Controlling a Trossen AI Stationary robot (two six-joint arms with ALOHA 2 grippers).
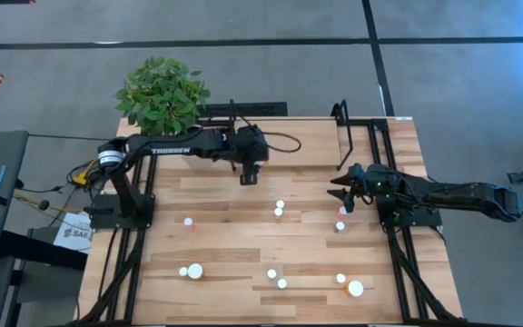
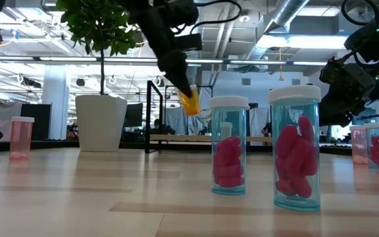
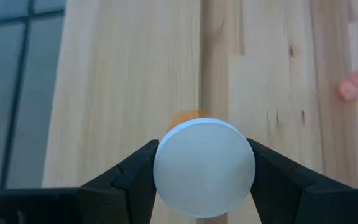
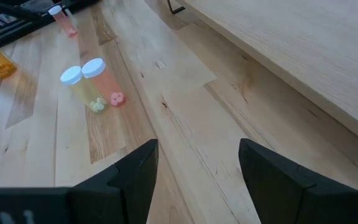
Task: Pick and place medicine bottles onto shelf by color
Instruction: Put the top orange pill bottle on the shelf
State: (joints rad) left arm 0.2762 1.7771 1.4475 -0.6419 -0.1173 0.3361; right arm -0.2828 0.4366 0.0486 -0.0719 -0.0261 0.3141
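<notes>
From directly above, the left gripper (image 1: 249,174) covers what it carries; only the left wrist view and the low view show the load. In the left wrist view the white cap (image 3: 204,167) fills the gap between the fingers (image 3: 132,177), and only a sliver of orange body appears behind it. The shelf (image 1: 309,141) is partly masked by the left arm, and its black uprights (image 1: 341,136) are the clearest part. The bottles' colours cannot be read from overhead, where they appear as white caps.

The left arm reaches from its base at the table's left side across to the back middle, above the near edge of the shelf board. Its fingers are clamped on the orange bottle (image 2: 190,102), which hangs tilted, clear of the tabletop (image 1: 225,245), in the low view.

The right gripper (image 1: 340,191) sits at the right side of the table, pointing inward, just in front of the shelf's right end. Its fingers (image 4: 135,171) stand spread apart with nothing between them.

The remaining medicine bottles stand scattered over the front half of the table. Nearest the low camera, two clear bottles (image 2: 295,146) with white caps hold pinkish-red pills. A pale yellow one and a pinkish one (image 4: 102,81) stand touching, with a few pills at the bottom of each.
</notes>
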